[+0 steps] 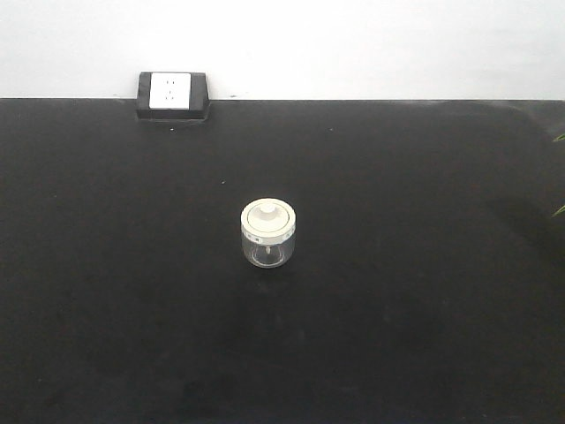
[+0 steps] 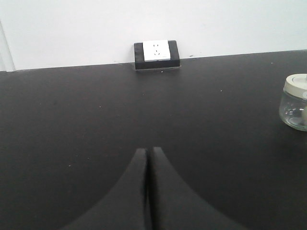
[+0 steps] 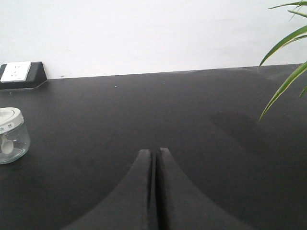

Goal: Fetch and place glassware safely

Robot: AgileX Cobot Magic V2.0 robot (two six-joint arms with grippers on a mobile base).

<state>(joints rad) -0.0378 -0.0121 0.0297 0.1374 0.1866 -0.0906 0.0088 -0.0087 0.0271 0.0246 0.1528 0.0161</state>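
On black table (image 1: 106,309), glassware (image 1: 268,234) stands upright.

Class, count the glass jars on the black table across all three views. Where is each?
1. The jar stands upright, lid on, near the middle of the table. It is the same jar at the right edge of the left wrist view and the left edge of the right wrist view.

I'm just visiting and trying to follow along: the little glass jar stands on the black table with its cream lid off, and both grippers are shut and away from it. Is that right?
Not quite. The jar has its cream lid on, as the front-facing view shows. The rest holds: it stands on the black table, and the left gripper and right gripper are both shut and away from it.
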